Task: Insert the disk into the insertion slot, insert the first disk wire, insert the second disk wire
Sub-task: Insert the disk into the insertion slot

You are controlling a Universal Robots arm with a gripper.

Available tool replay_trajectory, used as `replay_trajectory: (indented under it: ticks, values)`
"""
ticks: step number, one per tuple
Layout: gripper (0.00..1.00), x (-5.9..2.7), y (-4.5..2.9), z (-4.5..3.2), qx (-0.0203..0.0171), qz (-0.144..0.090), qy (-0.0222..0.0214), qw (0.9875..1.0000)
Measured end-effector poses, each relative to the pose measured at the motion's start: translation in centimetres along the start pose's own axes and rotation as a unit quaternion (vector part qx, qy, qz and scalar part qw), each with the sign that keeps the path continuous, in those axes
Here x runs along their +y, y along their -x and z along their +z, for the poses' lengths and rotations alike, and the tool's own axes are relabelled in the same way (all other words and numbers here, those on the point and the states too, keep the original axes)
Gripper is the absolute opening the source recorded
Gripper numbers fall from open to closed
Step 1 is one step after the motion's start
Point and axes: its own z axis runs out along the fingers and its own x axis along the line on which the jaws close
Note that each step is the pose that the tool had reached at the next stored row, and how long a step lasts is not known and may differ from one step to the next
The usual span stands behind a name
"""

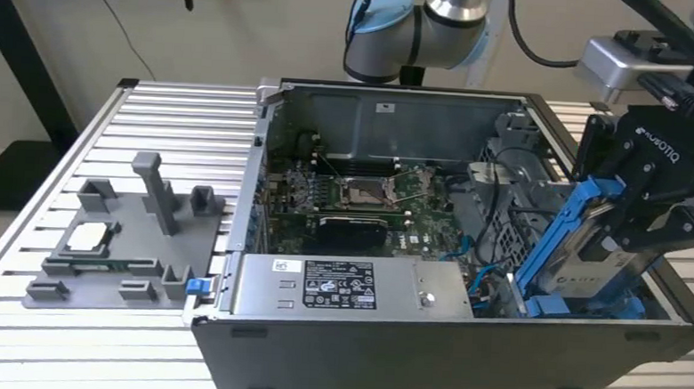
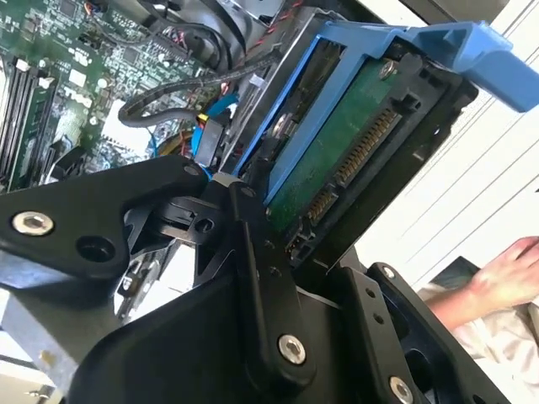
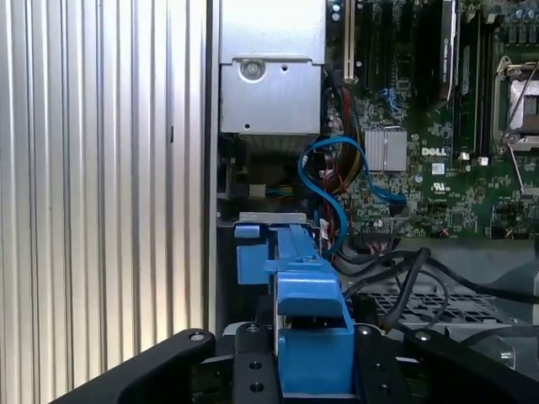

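The gripper [image 1: 630, 234] clamps the disk [image 1: 575, 260], tilted over the slot [image 1: 550, 305]; blue cables [image 3: 333, 181] lie beside it; the case [image 1: 434, 351] sits on a slatted table [image 1: 149, 113].

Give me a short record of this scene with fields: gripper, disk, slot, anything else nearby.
gripper: shut on the disk
disk: in a blue carrier, steeply tilted, upper end above the case
insertion slot: at the exterior view's right of the case, disk's lower end down by it
disk seated: not yet
person's hand: in the second wrist view, apart from the disk
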Motion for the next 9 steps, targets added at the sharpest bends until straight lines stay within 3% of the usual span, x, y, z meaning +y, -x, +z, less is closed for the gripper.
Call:
replay_trajectory:
  ticks: [5,8,9]
  values:
    - [0.00,-0.03,0.00,0.85,0.0000,0.000,0.0000,1.0000]
    - [0.00,-0.03,0.00,0.86,0.0001,0.000,0.0001,1.0000]
    - [1.00,-0.03,0.00,0.79,0.0003,0.000,0.0000,1.0000]
